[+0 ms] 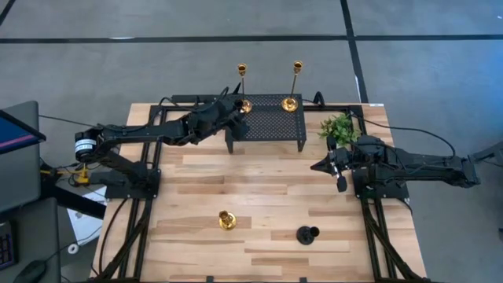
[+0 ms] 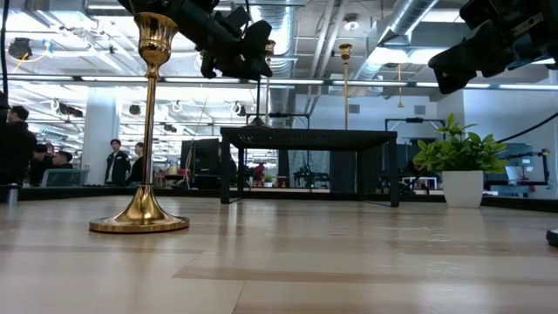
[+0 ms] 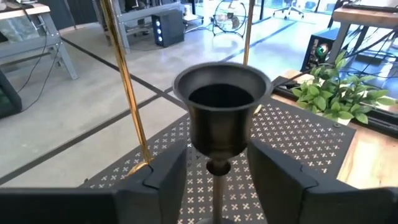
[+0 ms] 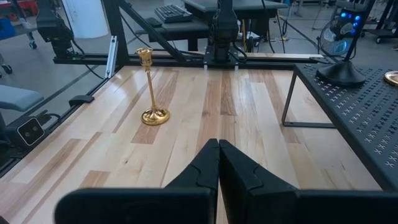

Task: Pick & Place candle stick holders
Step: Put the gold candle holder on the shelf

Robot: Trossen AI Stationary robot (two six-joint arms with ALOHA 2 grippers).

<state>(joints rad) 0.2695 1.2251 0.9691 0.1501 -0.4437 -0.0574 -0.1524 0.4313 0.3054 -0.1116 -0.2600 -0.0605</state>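
Observation:
A dark candle stick holder stands upright on the black mesh rack, its round base on the mesh. My left gripper is open and comes in level. Its fingers stand on either side of the holder's stem with a gap on each side. Two tall gold holders stand on the same rack. On the table near the front stand a gold holder and a short black holder. My right gripper hovers shut over the table's right half.
A small green plant in a white pot stands right of the rack. Bare wood lies between the rack and the two holders at the front. In the low view, people stand in the room beyond the table at the left.

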